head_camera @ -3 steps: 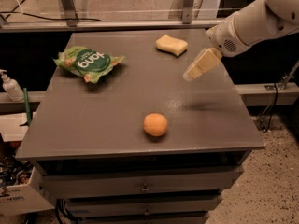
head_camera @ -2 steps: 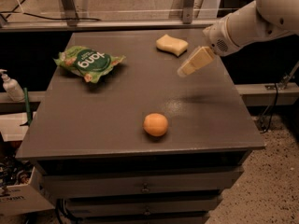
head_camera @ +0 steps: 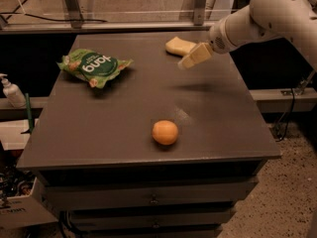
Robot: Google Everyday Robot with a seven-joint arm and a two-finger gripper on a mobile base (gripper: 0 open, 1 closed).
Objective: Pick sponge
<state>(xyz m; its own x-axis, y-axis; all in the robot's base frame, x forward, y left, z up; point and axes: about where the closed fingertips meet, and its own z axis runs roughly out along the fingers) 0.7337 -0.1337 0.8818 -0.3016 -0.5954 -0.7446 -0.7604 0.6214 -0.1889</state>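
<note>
The sponge (head_camera: 178, 45) is a small pale yellow foam block lying near the far edge of the dark table (head_camera: 124, 118), right of centre. My gripper (head_camera: 190, 59), with pale yellow rectangular pads, hangs from the white arm (head_camera: 267, 14) that reaches in from the upper right. It hovers above the table just in front of and to the right of the sponge, and its pads partly overlap the sponge's right end in this view. Nothing shows held in it.
A green snack bag (head_camera: 93, 66) lies at the far left of the table. A round orange fruit (head_camera: 165, 132) sits near the front edge. A white pump bottle (head_camera: 11, 91) stands on a ledge to the left. Drawers (head_camera: 153, 198) run below the tabletop.
The gripper has moved left and toward the far edge, closing in on the sponge. The sponge, bag and orange have not moved.
</note>
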